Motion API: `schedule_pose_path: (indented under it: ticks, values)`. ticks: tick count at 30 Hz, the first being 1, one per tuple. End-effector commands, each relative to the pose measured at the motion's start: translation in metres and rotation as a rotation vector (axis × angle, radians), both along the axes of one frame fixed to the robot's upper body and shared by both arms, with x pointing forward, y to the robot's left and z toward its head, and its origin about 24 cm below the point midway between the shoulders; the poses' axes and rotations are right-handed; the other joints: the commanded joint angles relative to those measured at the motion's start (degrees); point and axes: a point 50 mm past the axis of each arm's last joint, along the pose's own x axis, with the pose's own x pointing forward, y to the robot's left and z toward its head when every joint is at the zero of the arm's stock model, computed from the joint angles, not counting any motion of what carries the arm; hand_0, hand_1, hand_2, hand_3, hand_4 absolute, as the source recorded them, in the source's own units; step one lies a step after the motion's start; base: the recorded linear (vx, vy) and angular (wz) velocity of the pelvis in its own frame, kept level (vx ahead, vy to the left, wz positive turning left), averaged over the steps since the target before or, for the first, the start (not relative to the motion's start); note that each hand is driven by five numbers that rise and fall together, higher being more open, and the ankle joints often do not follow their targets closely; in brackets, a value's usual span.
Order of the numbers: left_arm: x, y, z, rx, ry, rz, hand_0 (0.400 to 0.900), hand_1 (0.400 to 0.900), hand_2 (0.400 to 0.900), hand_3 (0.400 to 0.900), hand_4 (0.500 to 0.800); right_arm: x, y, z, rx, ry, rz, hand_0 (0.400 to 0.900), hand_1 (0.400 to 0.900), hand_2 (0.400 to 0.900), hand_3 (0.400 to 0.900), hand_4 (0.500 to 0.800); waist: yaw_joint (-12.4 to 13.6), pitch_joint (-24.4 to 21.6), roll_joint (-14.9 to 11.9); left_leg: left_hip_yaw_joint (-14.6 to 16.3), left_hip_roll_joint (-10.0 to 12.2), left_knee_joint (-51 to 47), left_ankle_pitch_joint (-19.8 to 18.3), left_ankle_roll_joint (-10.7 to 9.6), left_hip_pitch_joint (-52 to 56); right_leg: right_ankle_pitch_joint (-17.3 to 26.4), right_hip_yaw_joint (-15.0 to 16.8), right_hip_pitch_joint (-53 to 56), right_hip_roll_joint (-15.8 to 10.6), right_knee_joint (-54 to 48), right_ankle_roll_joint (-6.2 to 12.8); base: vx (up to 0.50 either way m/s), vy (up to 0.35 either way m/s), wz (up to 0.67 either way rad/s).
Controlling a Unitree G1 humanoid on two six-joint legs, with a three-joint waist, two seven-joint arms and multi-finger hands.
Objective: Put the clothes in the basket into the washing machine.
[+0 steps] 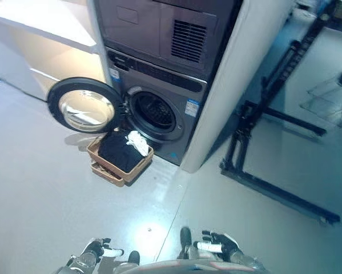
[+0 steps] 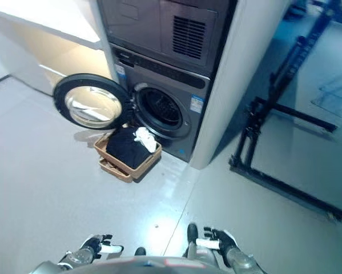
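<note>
A basket [image 1: 120,162] holding dark and white clothes [image 1: 125,149] is sitting left of centre, just below the washing machine [image 1: 159,111], whose door [image 1: 84,105] is standing wide open, ready for loading. At the bottom edge, the left hand [image 1: 96,249] and right hand [image 1: 216,244] are hanging loosely curled and empty, well apart from the laundry.
</note>
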Motion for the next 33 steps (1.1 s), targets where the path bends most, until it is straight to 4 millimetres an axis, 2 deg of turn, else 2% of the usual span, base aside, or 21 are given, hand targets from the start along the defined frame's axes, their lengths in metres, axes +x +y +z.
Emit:
schedule_pose_path:
  ticks: [1, 3, 4, 5, 6, 9, 10, 11, 14, 16, 17, 20, 22, 23, 25, 26, 27, 28, 30, 32, 33]
  values:
    - [0.011, -0.001, 0.003, -0.006, -0.061, 0.03, 0.9, 0.9, 0.9, 0.9, 0.8, -0.009, -0.032, 0.004, -0.108, 0.021, -0.006, 0.9, 0.9, 0.9, 0.9, 0.8, 0.19, -2.52, 1.94, 1.51, 1.5, 8.78, -0.17, -1.58, 9.68, 3.45, 1.15, -4.51, 3.26, 3.2, -1.24, 0.31, -0.243, 0.41]
    - [0.023, -0.009, 0.005, -0.023, -0.085, 0.003, 0.9, 0.9, 0.9, 0.9, 0.8, 0.0, -0.035, 0.007, -0.11, -0.015, -0.038, 0.9, 0.9, 0.9, 0.9, 0.8, 0.96, -0.91, 0.32, 6.35, 1.97, 24.78, 6.84, -2.17, -0.58, 1.77, -0.85, -1.11, 2.53, 3.12, -3.53, 0.22, -0.349, 0.56]
    - [0.028, -0.01, 0.006, -0.026, -0.097, -0.01, 0.9, 0.9, 0.9, 0.9, 0.8, 0.003, -0.039, 0.009, -0.118, -0.025, -0.061, 0.9, 0.9, 0.9, 0.9, 0.8, 1.57, 0.04, -1.01, 8.03, 1.37, 29.27, 7.26, -1.94, -4.3, 1.02, -1.26, 0.24, 1.95, 2.83, -4.47, 0.18, -0.4, 0.63]
    - [0.033, -0.01, 0.008, -0.021, -0.107, -0.028, 0.9, 0.9, 0.9, 0.9, 0.8, 0.005, -0.042, 0.01, -0.125, -0.037, -0.081, 0.9, 0.9, 0.9, 0.9, 0.8, 1.9, 0.85, -1.73, 11.09, 2.15, 33.41, 6.99, -1.74, -7.29, 0.56, -2.24, 1.18, 1.75, 2.77, -5.15, 0.2, -0.351, 0.45]
    - [0.035, -0.01, 0.008, -0.015, -0.109, -0.044, 0.9, 0.9, 0.9, 0.9, 0.8, 0.007, -0.045, 0.011, -0.129, -0.041, -0.1, 0.9, 0.9, 0.9, 0.9, 0.8, 1.61, 0.86, -1.91, 15.32, 4.81, 33.91, 7.11, -1.62, -8.79, -0.41, -3.34, 2.16, 2.12, 2.65, -5.57, 0.25, -0.305, 0.38]
    - [0.036, -0.006, 0.01, 0.011, -0.113, -0.057, 0.9, 0.9, 0.9, 0.9, 0.8, 0.011, -0.051, 0.013, -0.137, -0.061, -0.147, 0.9, 0.9, 0.9, 0.9, 0.8, 3.13, 1.18, -1.36, 20.57, 4.73, 27.51, 4.66, -1.37, -15.54, -3.02, -4.49, 5.23, 3.23, 2.13, -5.55, 0.32, -0.154, 0.19]
    - [0.037, -0.005, 0.01, 0.01, -0.09, -0.116, 0.9, 0.9, 0.9, 0.9, 0.8, 0.011, -0.084, 0.023, -0.242, -0.021, -0.168, 0.9, 0.9, 0.9, 0.9, 0.8, 4.57, 0.79, -1.3, 20.08, 4.55, 25.56, 4.24, -1.2, -16.65, -3.91, -5.45, 6.98, 3.25, 1.44, -5.35, 0.36, -0.046, 0.25]
    - [0.039, -0.008, 0.011, 0.016, -0.108, -0.109, 0.9, 0.9, 0.9, 0.9, 0.8, 0.001, -0.071, 0.016, -0.216, -0.019, -0.173, 0.9, 0.9, 0.9, 0.9, 0.8, 4.82, 1.12, -0.53, 20.32, 5.03, 19.44, 5.22, -1.17, -18.18, -4.69, -5.73, 7.88, 3.56, 0.87, -4.82, 0.36, 0.001, 0.17]
    - [0.029, -0.01, 0.007, 0.012, -0.092, -0.08, 0.9, 0.9, 0.9, 0.9, 0.8, -0.002, -0.046, 0.008, -0.16, -0.029, -0.128, 0.9, 0.9, 0.9, 0.9, 0.8, 5.82, 1.32, 1.62, 19.66, 6.64, 1.49, 11.0, -2.43, -18.59, -7.15, -4.07, 11.56, 5.51, -0.26, -3.68, 0.38, 0.116, -0.4]
    - [0.023, -0.012, 0.004, 0.006, -0.07, -0.071, 0.9, 0.9, 0.9, 0.9, 0.8, 0.007, -0.036, 0.009, -0.152, -0.07, -0.094, 0.9, 0.9, 0.9, 0.9, 0.8, 6.44, 1.41, 2.13, 18.12, 7.97, -6.8, 13.49, -3.4, -20.4, -8.78, -2.45, 13.64, 6.25, -1.09, -3.23, 0.41, 0.131, -0.54]
    - [0.02, -0.011, 0.003, 0.01, -0.059, -0.069, 0.9, 0.9, 0.9, 0.9, 0.8, 0.01, -0.035, 0.01, -0.152, -0.082, -0.084, 0.9, 0.9, 0.9, 0.9, 0.8, 6.6, 1.42, 1.93, 18.19, 9.02, -9.53, 14.6, -4.07, -21.19, -9.79, -1.81, 14.86, 6.08, -1.13, -2.87, 0.4, 0.134, -0.36]
    - [0.01, -0.009, 0.001, 0.015, -0.027, -0.065, 0.9, 0.9, 0.9, 0.9, 0.8, 0.01, -0.037, 0.01, -0.147, -0.068, -0.073, 0.9, 0.9, 0.9, 0.9, 0.8, 6.91, 0.1, 1.61, 22.39, 11.24, -9.63, 15.7, -4.22, -20.74, -12.09, -1.21, 18.36, 5.04, -0.5, -1.51, 0.43, 0.194, -0.33]
    - [0.006, -0.003, 0.001, 0.027, -0.011, -0.064, 0.9, 0.9, 0.9, 0.9, 0.8, 0.008, -0.03, 0.008, -0.124, -0.055, -0.066, 0.9, 0.9, 0.9, 0.9, 0.8, 7.86, -1.39, 0.78, 21.32, 10.73, -8.77, 18.14, -3.9, -19.73, -12.94, -0.58, 19.71, 3.38, 1.96, -0.25, 0.51, 0.262, -0.36]
    - [0.009, 0.002, 0.003, 0.041, -0.011, -0.069, 0.9, 0.9, 0.9, 0.9, 0.8, 0.008, -0.026, 0.006, -0.106, -0.051, -0.071, 0.9, 0.9, 0.9, 0.9, 0.8, 8.21, -2.08, -0.25, 21.31, 9.88, -8.46, 18.54, -3.43, -18.62, -11.79, -0.2, 19.12, 2.02, 5.34, 0.55, 0.49, 0.293, -0.02]
    - [0.011, 0.01, 0.006, 0.058, -0.008, -0.09, 0.9, 0.9, 0.9, 0.9, 0.8, -0.001, -0.021, 0.003, -0.081, -0.024, -0.094, 0.9, 0.9, 0.9, 0.9, 0.8, 7.91, -2.98, -2.34, 22.06, 6.94, -6.82, 16.76, -1.51, -16.0, -0.87, 0.54, 15.66, -1.16, 16.63, 2.78, 0.36, 0.277, 0.18]
    - [0.011, 0.01, 0.006, 0.058, -0.008, -0.09, 0.9, 0.9, 0.9, 0.9, 0.8, -0.001, -0.021, 0.003, -0.081, -0.024, -0.094, 0.9, 0.9, 0.9, 0.9, 0.8, 8.06, -3.11, -2.19, 22.1, 7.17, -6.73, 16.73, -1.53, -16.19, -0.7, 0.67, 15.48, -0.96, 16.53, 2.76, 0.24, 0.306, 0.25]
    - [0.019, 0.016, 0.01, 0.081, -0.03, -0.1, 0.9, 0.9, 0.9, 0.9, 0.8, -0.003, -0.019, 0.002, -0.074, -0.022, -0.11, 0.9, 0.9, 0.9, 0.9, 0.8, 7.01, -1.65, -1.81, 22.37, 6.79, -7.02, 15.15, -0.03, -12.75, 6.82, 0.53, 9.45, -1.41, 27.92, 3.43, 0.21, 0.294, 0.2]
    - [0.025, 0.018, 0.013, 0.09, -0.043, -0.117, 0.9, 0.9, 0.9, 0.9, 0.8, -0.003, -0.019, 0.002, -0.074, -0.025, -0.122, 0.9, 0.9, 0.9, 0.9, 0.8, 6.3, -1.04, -1.67, 22.58, 6.46, -7.06, 14.35, 0.68, -11.73, 9.8, 0.75, 7.46, -1.23, 32.33, 3.93, 0.28, 0.384, 0.26]
    - [0.031, 0.021, 0.016, 0.099, -0.053, -0.124, 0.9, 0.9, 0.9, 0.9, 0.8, -0.005, -0.021, 0.002, -0.077, -0.024, -0.151, 0.9, 0.9, 0.9, 0.9, 0.8, 5.48, -0.51, -1.09, 22.36, 6.62, -7.46, 12.97, 1.29, -9.49, 9.18, -0.6, 3.22, -1.87, 37.05, 3.38, 0.24, 0.233, 0.05]
    - [0.039, 0.024, 0.02, 0.112, -0.069, -0.142, 0.9, 0.9, 0.9, 0.9, 0.8, -0.008, -0.021, 0.001, -0.073, -0.019, -0.178, 0.9, 0.9, 0.9, 0.9, 0.8, 4.27, -0.71, -1.93, 23.23, 5.97, -8.68, 11.67, 1.1, -6.9, 7.27, -4.41, 2.08, -6.56, 32.13, 2.87, 0.29, 0.122, -0.04]
    - [0.044, 0.022, 0.021, 0.11, -0.083, -0.148, 0.9, 0.9, 0.9, 0.9, 0.8, -0.01, -0.021, 0.001, -0.073, -0.016, -0.186, 0.9, 0.9, 0.9, 0.9, 0.8, 4.09, -1.03, -2.01, 23.52, 6.04, -8.7, 11.08, 0.75, -6.37, 6.28, -6.48, 2.27, -7.79, 27.92, 2.8, 0.27, 0.066, -0.19]
